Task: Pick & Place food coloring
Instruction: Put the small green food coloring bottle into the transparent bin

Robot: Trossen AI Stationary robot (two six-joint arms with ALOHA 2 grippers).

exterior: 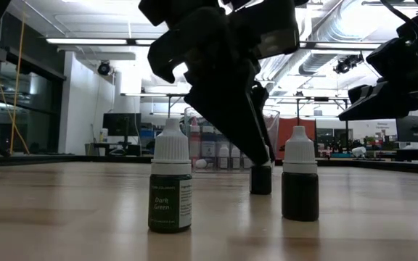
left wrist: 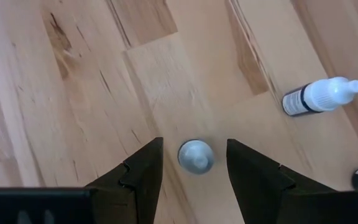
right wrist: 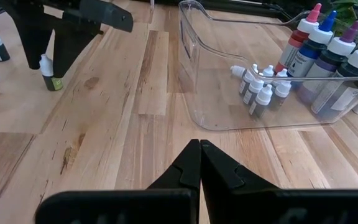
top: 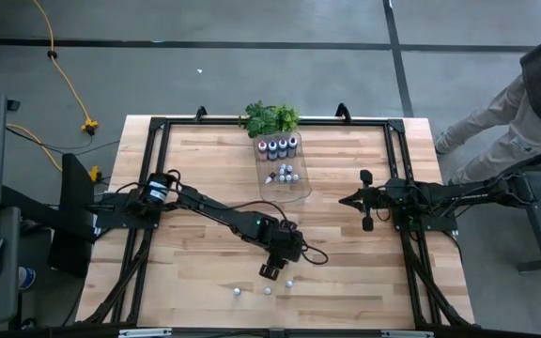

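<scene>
My left gripper (top: 272, 271) is open near the table's near edge, pointing down. Its fingers stand on either side of a small white-capped food coloring bottle (left wrist: 196, 155), with a gap on each side. That bottle (exterior: 260, 176) stands upright on the wood. Other small bottles stand close by: a dark green one (exterior: 170, 183) and another (exterior: 300, 177). The clear tray (top: 285, 186) at the table's far middle holds the bigger bottles (right wrist: 328, 46) and a cluster of small ones (right wrist: 263, 87). My right gripper (right wrist: 199, 163) is shut and waits to the tray's right (top: 360, 199).
Loose small bottles (top: 237, 292) (top: 268, 291) (top: 289, 282) stand around my left gripper near the near edge. A green leafy plant (top: 270, 118) sits behind the tray. A person (top: 524, 94) stands beyond the table's far right corner. Bare wood lies between the tray and the loose bottles.
</scene>
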